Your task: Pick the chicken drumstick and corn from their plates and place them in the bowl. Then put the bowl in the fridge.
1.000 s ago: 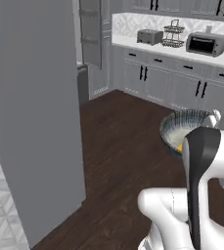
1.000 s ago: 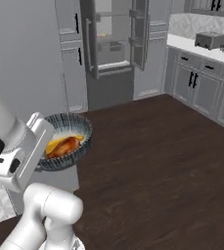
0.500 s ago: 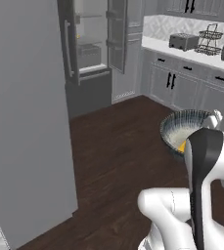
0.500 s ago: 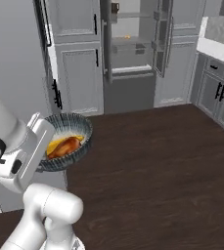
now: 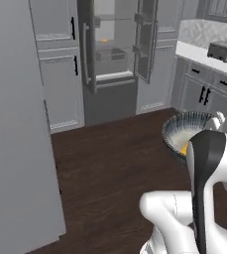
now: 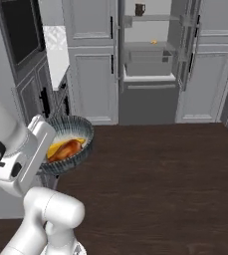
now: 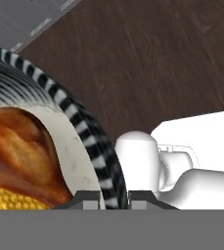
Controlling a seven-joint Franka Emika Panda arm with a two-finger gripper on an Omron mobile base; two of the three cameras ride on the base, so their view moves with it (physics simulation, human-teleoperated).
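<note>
My gripper point(image 7: 114, 197) is shut on the rim of the grey-blue striped bowl point(image 7: 91, 141), which it holds level above the floor. The reddish-brown chicken drumstick point(image 7: 25, 156) lies inside the bowl on top of the yellow corn point(image 7: 11, 197). In the right base view the bowl point(image 6: 80, 132) hangs at the left beside my hand, with the drumstick point(image 6: 65, 149) and corn point(image 6: 52, 149) in it. The left base view has the bowl point(image 5: 184, 130) at the right behind my arm. The fridge point(image 6: 150, 60) point(image 5: 112, 59) stands ahead with both doors open. The plates are out of view.
Dark wood floor point(image 6: 160, 174) stretches between me and the fridge. A tall grey panel point(image 5: 16, 124) stands close on the left. A counter with a toaster point(image 5: 223, 50) runs along the right. A wall oven point(image 6: 18, 30) is at the left, and a mug point(image 6: 140, 9) sits on a fridge shelf.
The whole picture has swung as the base turned: the open fridge now sits ahead and nearer the centre. The bowl stays held in the same place by my hand.
</note>
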